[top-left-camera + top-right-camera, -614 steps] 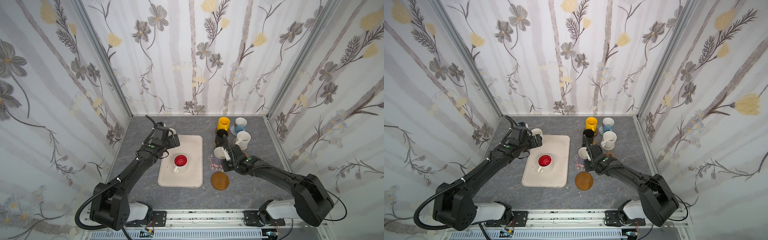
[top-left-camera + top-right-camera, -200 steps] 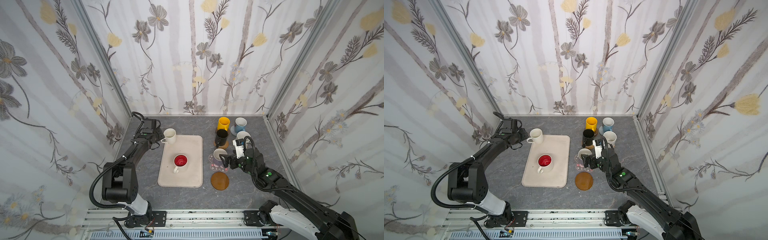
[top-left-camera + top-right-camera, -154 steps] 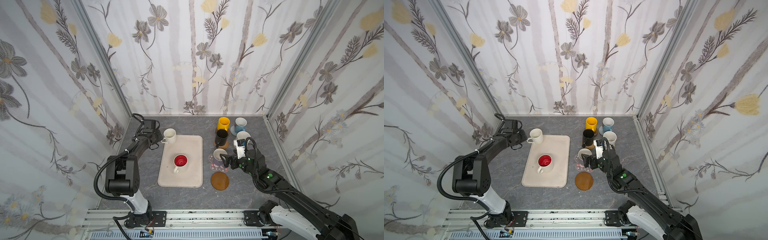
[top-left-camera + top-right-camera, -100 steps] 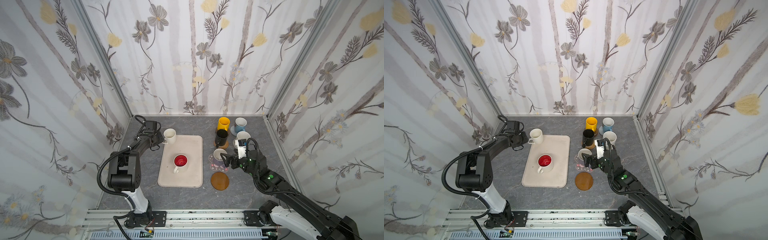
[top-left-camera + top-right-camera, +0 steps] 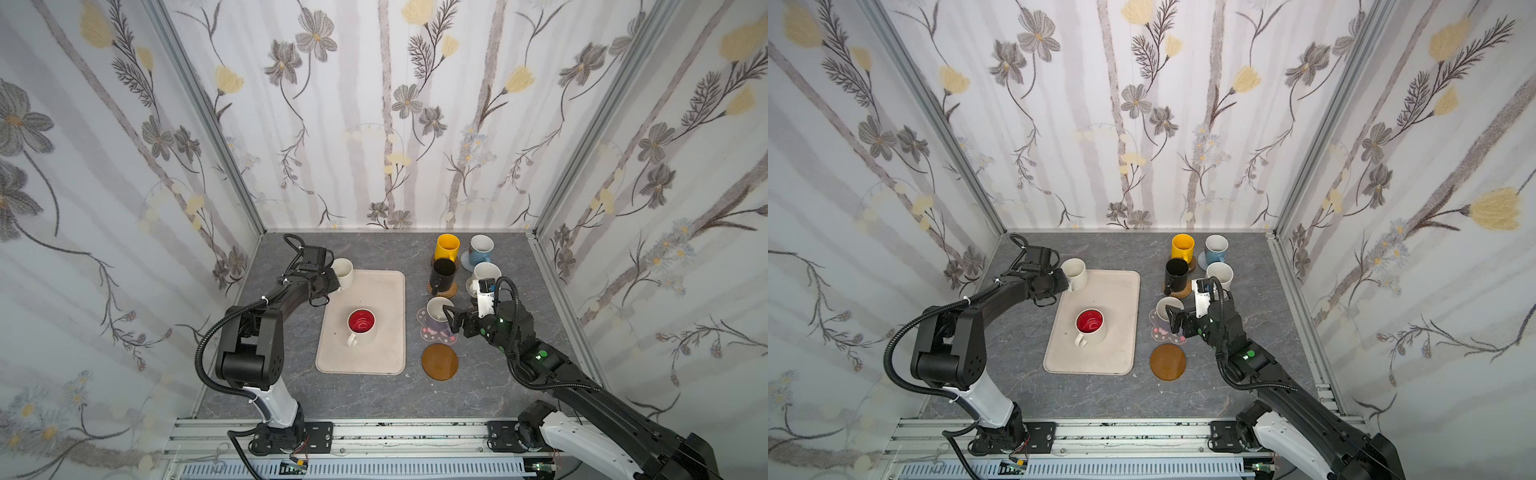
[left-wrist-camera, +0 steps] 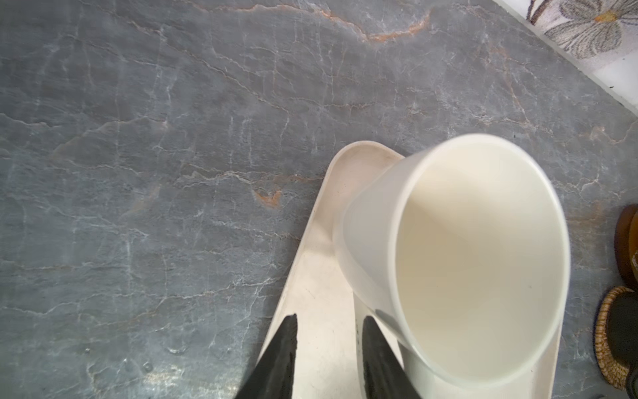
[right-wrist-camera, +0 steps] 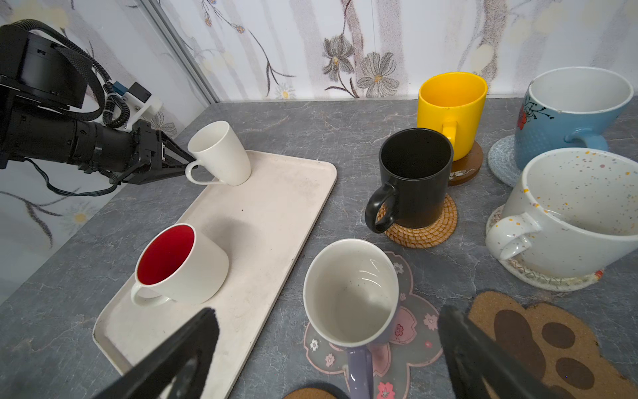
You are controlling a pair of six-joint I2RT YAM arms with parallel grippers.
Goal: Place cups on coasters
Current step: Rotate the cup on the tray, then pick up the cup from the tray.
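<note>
The plain white mug (image 5: 343, 272) stands on the 11 o'clock corner of the beige tray (image 5: 386, 291), taking the far wall as 12. Its handle is turned out toward 9 o'clock, the side the left arm reaches from. The left gripper (image 7: 190, 168) lies low with its tips at that handle. In the left wrist view its fingers (image 6: 281, 349) stand only a narrow gap apart, a width that suits a thin handle loop rather than the mug's body. Whether they actually pinch the handle cannot be told, since the loop is hidden there.

At the tray's middle sits the red-lined mug (image 5: 361, 326), handle toward 7 o'clock.

Off the tray's 3 o'clock edge, the lavender mug (image 5: 438, 311) rests on the clear flower coaster (image 5: 432, 338). The right gripper (image 7: 328, 312) straddles it with jaws spread wide, clear of its walls and holding nothing, which reads as a mug already delivered. Toward 12 and 1 o'clock, the yellow mug (image 5: 446, 247), black mug (image 5: 442, 274), blue-patterned mug (image 5: 481, 249) and speckled white mug (image 5: 484, 274) each stand on a mat.

Two mats are free. One is the brown disc (image 5: 439, 360) at the lavender mug's 6 o'clock. The other is the paw coaster (image 7: 538, 338) just beside the flower coaster, shown only in the right wrist view. They likely await the two tray mugs.
</note>
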